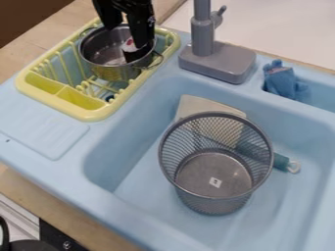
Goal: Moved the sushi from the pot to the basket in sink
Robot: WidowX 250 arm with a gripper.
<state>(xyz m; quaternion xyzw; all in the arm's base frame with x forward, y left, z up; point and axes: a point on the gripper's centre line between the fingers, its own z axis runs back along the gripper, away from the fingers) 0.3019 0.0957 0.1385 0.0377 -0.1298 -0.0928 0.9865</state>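
You've got one gripper (126, 36), released, fingers apart, at one pot (112, 72) on one yellow rack (85, 113), one sushi (130, 45) inside the pot, one mesh basket (212, 203) in the sink (128, 147)

In the camera view, your black robot arm (124, 4) enters at the top edge, somewhat to the left. Your black two-finger gripper (126, 35) is pointing downward there. Its two fingers stand apart, with a gap between them, and one ends lower in the view.
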